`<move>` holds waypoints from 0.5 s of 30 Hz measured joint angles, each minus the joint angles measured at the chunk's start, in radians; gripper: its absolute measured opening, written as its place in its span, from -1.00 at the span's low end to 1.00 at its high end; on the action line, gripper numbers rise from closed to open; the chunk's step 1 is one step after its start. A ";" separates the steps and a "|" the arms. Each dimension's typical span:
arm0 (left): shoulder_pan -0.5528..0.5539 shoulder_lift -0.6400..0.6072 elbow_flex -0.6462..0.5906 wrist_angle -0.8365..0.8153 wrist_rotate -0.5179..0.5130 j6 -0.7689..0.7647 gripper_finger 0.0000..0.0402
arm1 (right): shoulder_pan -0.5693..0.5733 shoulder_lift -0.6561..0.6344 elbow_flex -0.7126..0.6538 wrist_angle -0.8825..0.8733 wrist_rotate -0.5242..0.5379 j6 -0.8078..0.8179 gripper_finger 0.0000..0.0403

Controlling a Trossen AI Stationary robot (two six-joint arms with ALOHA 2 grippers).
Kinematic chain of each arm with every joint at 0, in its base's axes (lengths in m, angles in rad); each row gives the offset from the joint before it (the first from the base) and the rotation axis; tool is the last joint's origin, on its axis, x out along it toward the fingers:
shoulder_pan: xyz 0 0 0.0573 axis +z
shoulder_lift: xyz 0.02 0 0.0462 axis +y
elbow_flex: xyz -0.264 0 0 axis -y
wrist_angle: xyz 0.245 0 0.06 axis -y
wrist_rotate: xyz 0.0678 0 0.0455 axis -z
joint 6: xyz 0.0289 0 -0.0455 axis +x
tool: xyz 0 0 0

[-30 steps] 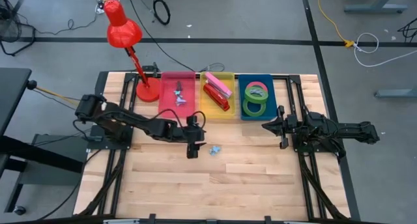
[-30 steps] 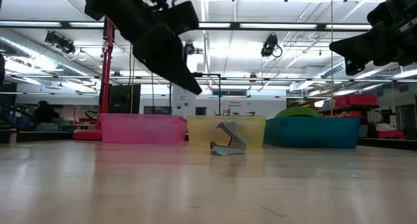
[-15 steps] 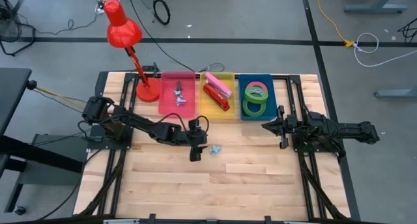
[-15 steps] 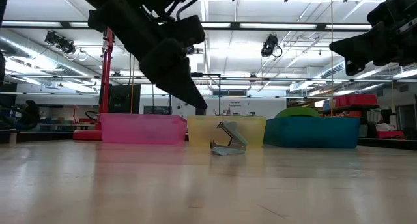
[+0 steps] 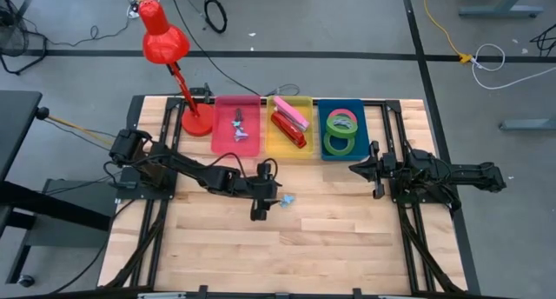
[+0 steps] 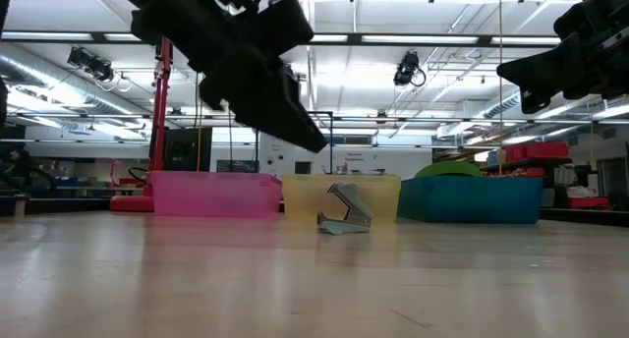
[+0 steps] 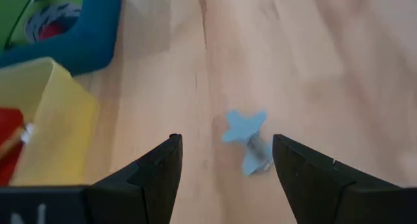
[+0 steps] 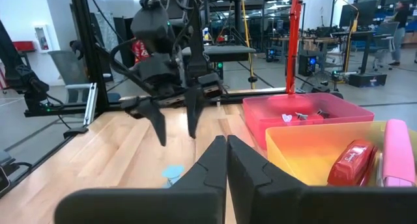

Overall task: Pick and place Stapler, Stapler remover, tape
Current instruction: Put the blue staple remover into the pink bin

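Reaching farther along the bench (image 5: 330, 238), the left end effector (image 5: 268, 202) has edged slightly onward, still just beside the staple remover (image 5: 284, 200), its arm stretched lower and flatter than a second ago. Its fingers (image 7: 153, 168) stand apart and hold nothing, and the left wrist view shows the staple remover (image 7: 249, 140) lying between them but farther ahead, untouched. That looks like the approach for a grasp, with the lowering and closing not yet done. Beyond the staple remover, the pink bin (image 5: 237, 125) already holds similar removers, the yellow bin (image 5: 291, 125) the staplers, the blue bin (image 5: 343, 129) the tape rings. The right end effector (image 5: 375, 171) waits closed and empty, well away from the staple remover on its far side.
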 joint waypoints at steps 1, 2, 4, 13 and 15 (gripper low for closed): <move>-0.001 0.000 0.000 0.014 -0.004 -0.053 0.20 | 0.000 0.000 0.000 0.000 0.000 0.000 -0.92; -0.001 0.000 0.000 0.026 -0.008 -0.109 0.20 | 0.000 0.000 0.000 0.000 0.000 0.000 -0.92; 0.000 0.000 0.000 0.035 -0.012 -0.201 0.20 | 0.000 0.000 0.000 0.000 0.000 0.000 -0.92; -0.033 0.000 0.046 -0.033 -0.028 -0.337 0.20 | 0.000 0.000 0.000 0.000 0.000 0.000 -0.92; -0.035 0.000 0.089 -0.105 -0.044 -0.351 0.20 | 0.000 0.000 0.000 0.000 0.000 0.000 -0.92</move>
